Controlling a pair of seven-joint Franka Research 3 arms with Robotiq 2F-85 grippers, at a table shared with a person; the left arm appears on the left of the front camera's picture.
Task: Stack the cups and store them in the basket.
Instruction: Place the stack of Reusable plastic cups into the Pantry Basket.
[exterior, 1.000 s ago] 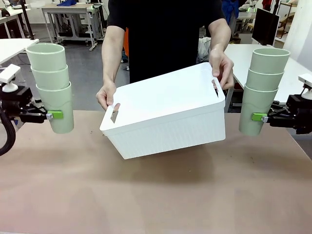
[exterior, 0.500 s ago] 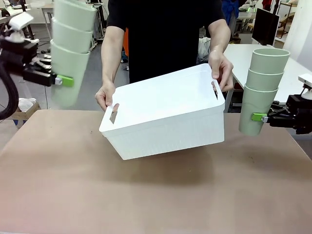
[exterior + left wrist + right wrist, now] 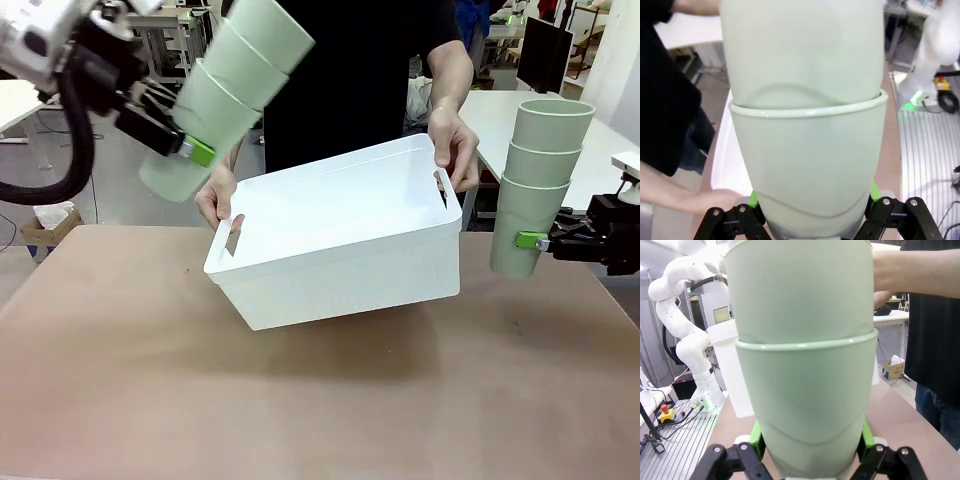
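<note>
I view the front camera from the desk's (image 3: 320, 400) near edge, facing the person (image 3: 340, 80) at the far edge. The wrist cameras look along the left gripper (image 3: 810, 200) and the right gripper (image 3: 810, 435), very close behind the held cups (image 3: 805, 150). All three views share the basket (image 3: 340, 240).
</note>
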